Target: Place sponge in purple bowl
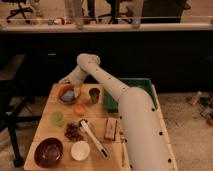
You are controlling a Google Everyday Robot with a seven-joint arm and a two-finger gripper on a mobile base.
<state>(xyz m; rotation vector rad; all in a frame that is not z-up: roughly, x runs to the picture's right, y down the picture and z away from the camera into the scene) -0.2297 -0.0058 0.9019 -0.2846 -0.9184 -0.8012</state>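
Note:
The sponge [69,95] is a small light blue-grey block lying inside the orange-brown bowl [66,93] at the back left of the wooden table. The purple bowl [48,151] is dark maroon and stands empty at the front left corner. My gripper [65,80] is at the end of the white arm, just above the orange-brown bowl's back right rim, near the table's back left edge. It holds nothing that I can see.
A small white bowl [80,150] stands right of the purple bowl. A dark cup [94,95], an orange piece [79,109], a green round piece [58,118], brown bits [74,132], a white utensil [93,138], a brown block [110,128] and a green tray [142,87] share the table.

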